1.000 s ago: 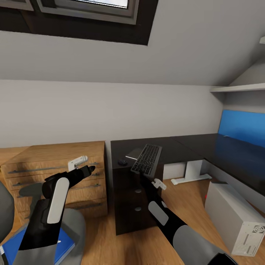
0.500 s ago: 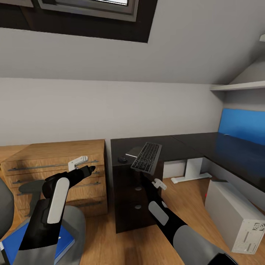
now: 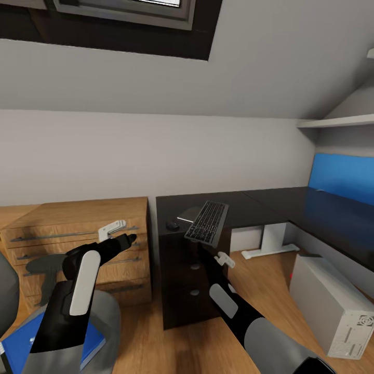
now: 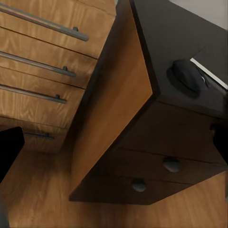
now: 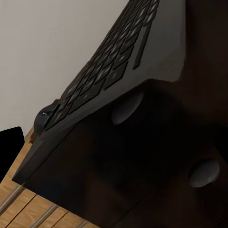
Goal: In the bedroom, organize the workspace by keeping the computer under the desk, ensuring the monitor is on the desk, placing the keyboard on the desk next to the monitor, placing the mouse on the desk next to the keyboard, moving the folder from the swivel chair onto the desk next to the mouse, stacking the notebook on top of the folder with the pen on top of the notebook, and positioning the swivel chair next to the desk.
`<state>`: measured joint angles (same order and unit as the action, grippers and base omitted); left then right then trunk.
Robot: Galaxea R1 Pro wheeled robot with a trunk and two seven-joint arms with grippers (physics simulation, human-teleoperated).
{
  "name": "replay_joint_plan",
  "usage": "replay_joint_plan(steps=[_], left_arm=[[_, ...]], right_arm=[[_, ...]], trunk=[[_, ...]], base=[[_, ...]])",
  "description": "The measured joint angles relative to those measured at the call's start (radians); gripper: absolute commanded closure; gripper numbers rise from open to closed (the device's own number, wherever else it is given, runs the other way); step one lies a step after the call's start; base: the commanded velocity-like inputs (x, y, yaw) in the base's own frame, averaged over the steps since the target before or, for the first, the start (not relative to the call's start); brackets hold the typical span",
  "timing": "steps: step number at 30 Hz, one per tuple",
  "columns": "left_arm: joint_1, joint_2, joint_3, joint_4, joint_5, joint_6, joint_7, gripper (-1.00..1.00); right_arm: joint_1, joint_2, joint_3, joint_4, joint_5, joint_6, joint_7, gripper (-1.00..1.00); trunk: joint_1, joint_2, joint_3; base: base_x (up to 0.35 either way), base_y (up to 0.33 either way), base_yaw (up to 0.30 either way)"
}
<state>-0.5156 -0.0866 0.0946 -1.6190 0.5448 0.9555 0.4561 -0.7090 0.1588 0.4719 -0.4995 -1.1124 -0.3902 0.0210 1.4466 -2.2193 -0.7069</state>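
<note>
Keyboard (image 3: 208,223) is lying on the desk, not held, its near edge hanging over the front corner of the dark surface (image 3: 244,205). Right claw (image 3: 200,245) sits under that near edge; the fingers are open and hold nothing. Right wrist view has the keyboard (image 5: 118,61) slanting across, drawer knobs (image 5: 203,172) of the pedestal below it.

Mouse (image 3: 172,226) lies on the surface, just beside the keyboard's left edge; left wrist view shows it (image 4: 186,76) near the corner. A pale flat sheet (image 3: 188,215) lies behind it, partly under the keyboard. Can't identify it.

Left claw (image 3: 123,239) hangs free in front of the wooden dresser (image 3: 78,228), holding nothing; fingers are wide apart.

Blue folder (image 3: 31,337) is on the swivel chair (image 3: 104,317) at lower left. Computer (image 3: 335,306) stands on the floor at right, near the surface's other wing. A blue panel (image 3: 343,176) at far right is possibly the monitor; can't confirm.

Risks, my read:
- Keyboard overhangs the desk's front edge with no grip on it. Bump it here and it may tip off the corner onto the floor.
- Pushing it could sweep the mouse off the left edge; they're close.
- Keyboard's spot is far from the blue panel, so "next to the monitor" likely fails unless it's carried further right.
</note>
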Motion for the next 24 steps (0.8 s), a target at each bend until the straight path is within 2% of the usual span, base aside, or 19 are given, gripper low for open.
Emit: replay_joint_plan(steps=[16,24], left_arm=[[0.000,-0.005,-0.005,0.000,0.000,0.000,0.000,-1.00],[0.000,-0.004,-0.006,0.000,0.000,0.000,0.000,-1.00]], right_arm=[[0.000,0.000,0.000,0.002,0.000,-0.006,0.000,-1.00],[0.000,-0.002,-0.001,0.001,0.001,-0.006,0.001,-1.00]], trunk=[[0.000,0.000,0.000],[0.000,0.000,0.000]], base=[[0.113,0.000,0.000],[0.029,0.000,0.000]])
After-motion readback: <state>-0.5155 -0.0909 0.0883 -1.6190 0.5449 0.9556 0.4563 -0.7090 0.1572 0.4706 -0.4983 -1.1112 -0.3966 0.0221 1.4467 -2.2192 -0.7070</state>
